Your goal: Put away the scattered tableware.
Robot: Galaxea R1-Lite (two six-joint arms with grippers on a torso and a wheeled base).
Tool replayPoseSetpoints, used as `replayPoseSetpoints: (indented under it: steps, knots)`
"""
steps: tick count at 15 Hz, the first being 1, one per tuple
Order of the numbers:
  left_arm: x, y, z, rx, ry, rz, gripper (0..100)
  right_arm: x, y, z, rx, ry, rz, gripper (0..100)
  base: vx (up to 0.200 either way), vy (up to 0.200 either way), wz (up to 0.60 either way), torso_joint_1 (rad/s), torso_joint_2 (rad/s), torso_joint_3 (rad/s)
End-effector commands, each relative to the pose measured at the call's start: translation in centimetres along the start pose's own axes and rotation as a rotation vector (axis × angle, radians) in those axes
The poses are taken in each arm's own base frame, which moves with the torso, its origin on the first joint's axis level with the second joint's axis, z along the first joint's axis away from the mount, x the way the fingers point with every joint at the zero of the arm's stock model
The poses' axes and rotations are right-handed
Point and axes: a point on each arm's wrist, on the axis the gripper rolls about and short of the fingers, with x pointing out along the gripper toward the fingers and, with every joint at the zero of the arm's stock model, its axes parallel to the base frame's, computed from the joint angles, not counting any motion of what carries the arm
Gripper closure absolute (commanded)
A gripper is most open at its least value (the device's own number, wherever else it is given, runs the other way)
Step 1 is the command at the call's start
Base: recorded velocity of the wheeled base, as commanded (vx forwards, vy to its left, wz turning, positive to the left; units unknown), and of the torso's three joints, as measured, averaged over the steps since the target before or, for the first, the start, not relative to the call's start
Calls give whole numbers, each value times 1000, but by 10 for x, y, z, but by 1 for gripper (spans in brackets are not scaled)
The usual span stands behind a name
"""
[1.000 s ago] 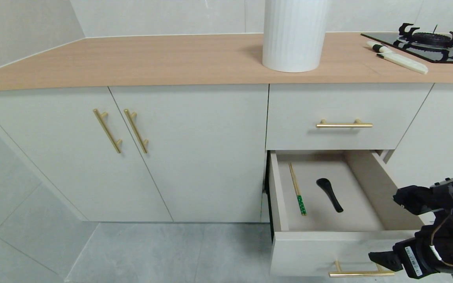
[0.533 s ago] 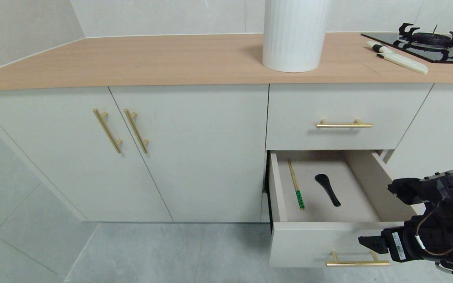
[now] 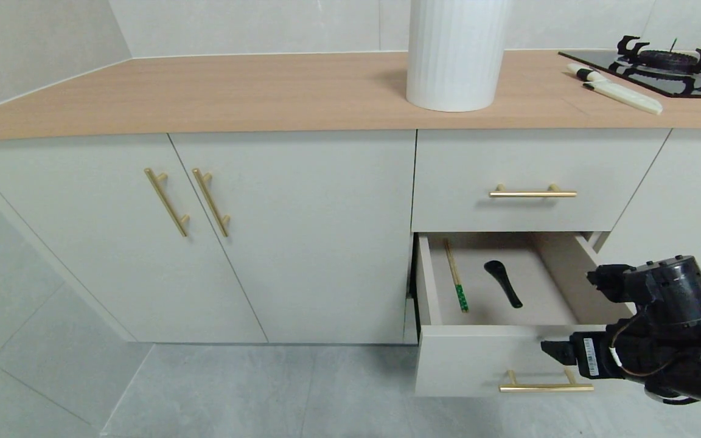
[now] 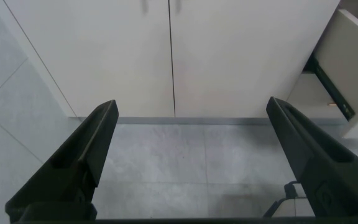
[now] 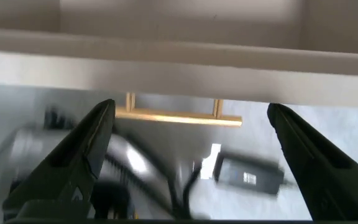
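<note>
1. Right gripper [image 3: 574, 313]: fingers spread wide and holding nothing. It sits against the front of the lower drawer [image 3: 478, 359], and contact cannot be confirmed
2. Handle [image 3: 545, 387]: a brass bar at 7 o'clock from the right gripper, just beside the lower finger. It lies outside the fingers, so the spread pose looks meant for pushing the front panel rather than grasping
3. Spoon [image 3: 502, 283]: black, lying flat on the drawer floor at 10 o'clock from the right gripper and apart from it
4. Chopsticks [image 3: 455, 281]: a pair with green tips, lying near the drawer's left wall at 9 to 10 o'clock, beside the spoon without touching it
5. Drawer state: partly open, with both pieces stowed inside, so closing appears to be the step in hand
6. Left gripper [image 4: 191, 104]: fingers wide apart and empty, held over the floor before the cupboard doors [image 3: 113, 243], probably parked clear of the drawer
7. Knife [image 3: 615, 91]: white, on the counter [image 3: 204, 91] at 12 o'clock from the right gripper, beside the stove [image 3: 667, 67] and possibly not yet put away
</note>
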Motion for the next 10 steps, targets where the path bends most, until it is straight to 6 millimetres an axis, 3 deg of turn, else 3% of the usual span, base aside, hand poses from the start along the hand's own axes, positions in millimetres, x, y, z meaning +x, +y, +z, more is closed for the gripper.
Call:
replayPoseSetpoints:
  steps: [1, 10]
  knots:
    - [0, 0, 0, 0, 0, 1, 0, 14, 2, -8, -8, 33, -14, 0, 0, 0, 0, 0, 0, 0]
    - [0, 0, 0, 0, 0, 1, 0, 55, 9, -11, 94, -142, -67, 0, 0, 0, 0, 0, 0, 0]
